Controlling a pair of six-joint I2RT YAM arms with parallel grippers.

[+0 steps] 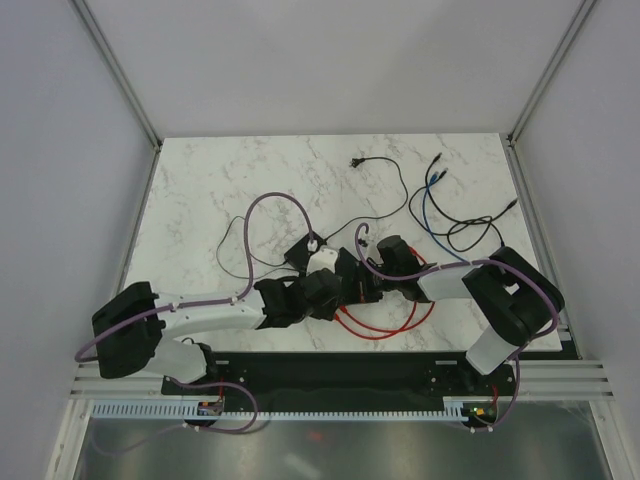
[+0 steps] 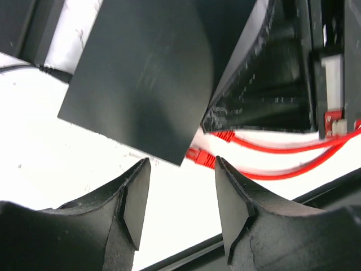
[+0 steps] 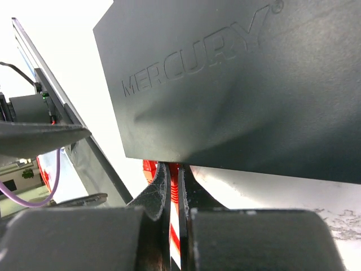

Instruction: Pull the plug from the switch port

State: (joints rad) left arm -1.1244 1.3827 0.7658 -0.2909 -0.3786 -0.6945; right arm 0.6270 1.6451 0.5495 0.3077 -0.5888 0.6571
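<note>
Marble table (image 1: 200, 200) in front of you, both arms folded in toward its near middle, wrists almost touching. From above they cover the work, so go by the wrist cameras.

There's the switch (image 3: 237, 73), the flat matte-black box with raised lettering on its face. It lies on the table under the two wrists, with its ported edge facing your right arm. The red cable (image 1: 385, 328) loops out from under it toward the near edge of the table.

Your right gripper (image 3: 175, 179) is at that edge with its jaws pinched together on the red plug (image 3: 174, 169), gripping it just outside the housing. Your left gripper (image 2: 181, 180) is at the switch's near corner, jaws apart, nothing between them. The corner sits just beyond the fingertips, not inside them.

So the reach and the grasp on the plug look done. The pull does not: the plug's front end meets the switch's edge with no gap that I can see, though the port itself is hidden, so I can't tell you whether the latch is free.

What's left, as I read it, is to brace the switch with the left and draw the plug straight back with the right until it is clear of the housing.
</note>
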